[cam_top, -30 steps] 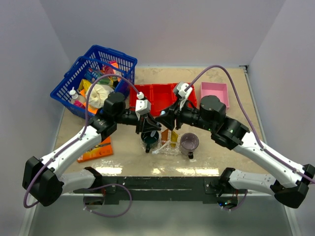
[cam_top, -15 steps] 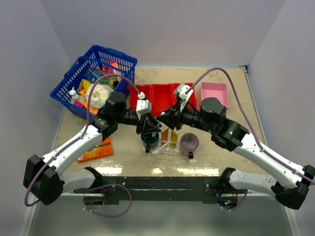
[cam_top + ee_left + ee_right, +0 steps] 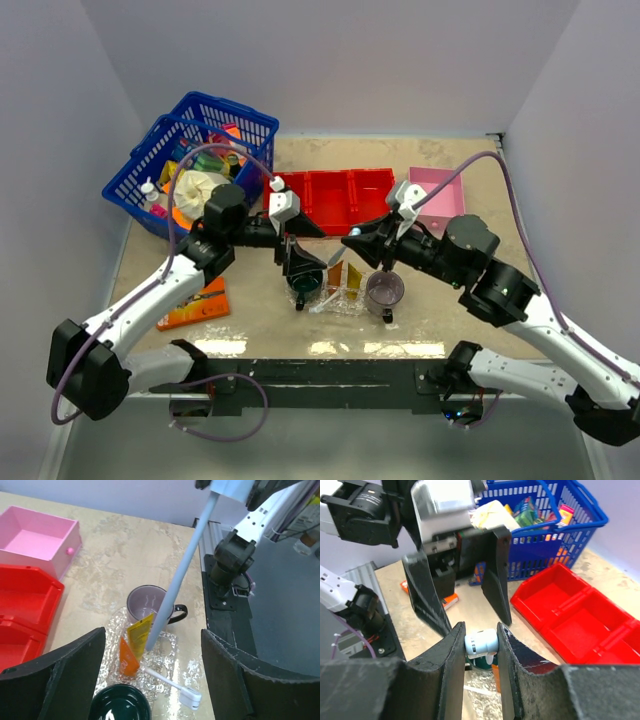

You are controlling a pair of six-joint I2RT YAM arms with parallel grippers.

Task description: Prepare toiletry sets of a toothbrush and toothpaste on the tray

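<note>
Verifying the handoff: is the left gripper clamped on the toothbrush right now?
No, the left gripper has its fingers wide apart, touching nothing, while the right gripper pinches the end of the toothbrush.

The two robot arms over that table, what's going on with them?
The right gripper is clamped on the end of a white toothbrush, whose other end points down at the clear tray. The left gripper stands wide open next to it, holding nothing. On the tray lie a yellow tube, an orange tube and another toothbrush; the held brush is not yet set down. A purple mug sits beside the tray.
</note>
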